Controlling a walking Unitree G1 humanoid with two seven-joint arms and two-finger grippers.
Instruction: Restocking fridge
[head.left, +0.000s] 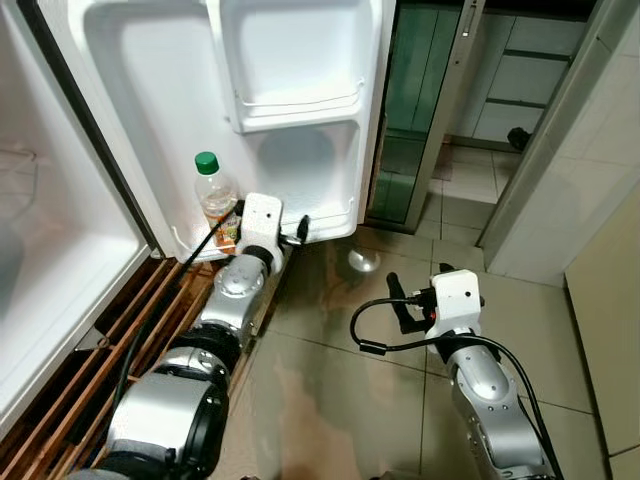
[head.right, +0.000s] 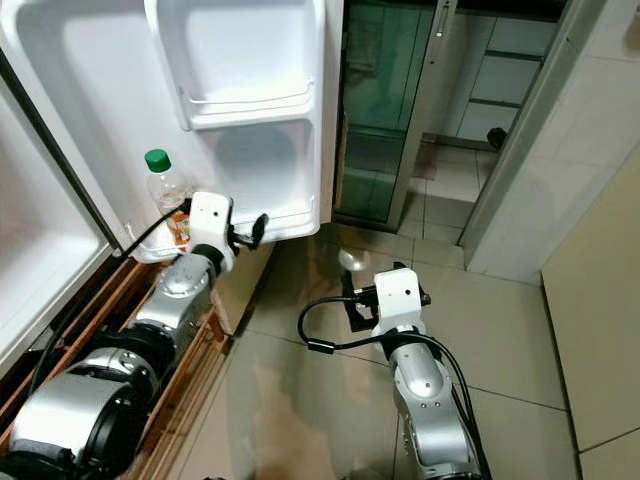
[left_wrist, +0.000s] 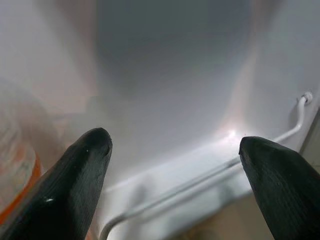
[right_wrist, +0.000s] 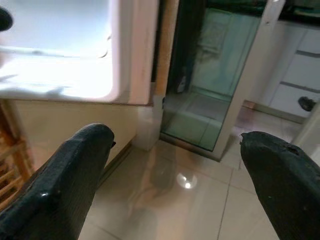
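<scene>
Standing upright in the bottom shelf of an open white fridge door (head.left: 300, 90) is a clear plastic bottle (head.left: 215, 200) with a green cap and an orange label. It sits at the end of the shelf nearest the hinge, behind a thin white guard rail (left_wrist: 200, 182). The fridge's white interior lies off to the robot's left.

The left gripper (head.left: 268, 232) reaches forward to this same shelf, just beside the bottle on its right. From the left wrist view, its two black fingers (left_wrist: 75, 190) are spread wide apart with nothing between them, pointing into the white shelf wall. The bottle appears there as a blurred orange and clear shape right next to one finger; whether they touch cannot be told.

The right gripper (head.left: 405, 305) hangs lower and further right, over the beige tiled floor (head.left: 330, 380), well apart from the bottle and the door. Its fingers (right_wrist: 65, 185) are also spread wide and empty, as the right wrist view shows, pointing toward the door's lower edge and a sliding glass door beyond.

A slatted wooden platform (head.left: 70, 370) lies under the fridge beside the left arm.
</scene>
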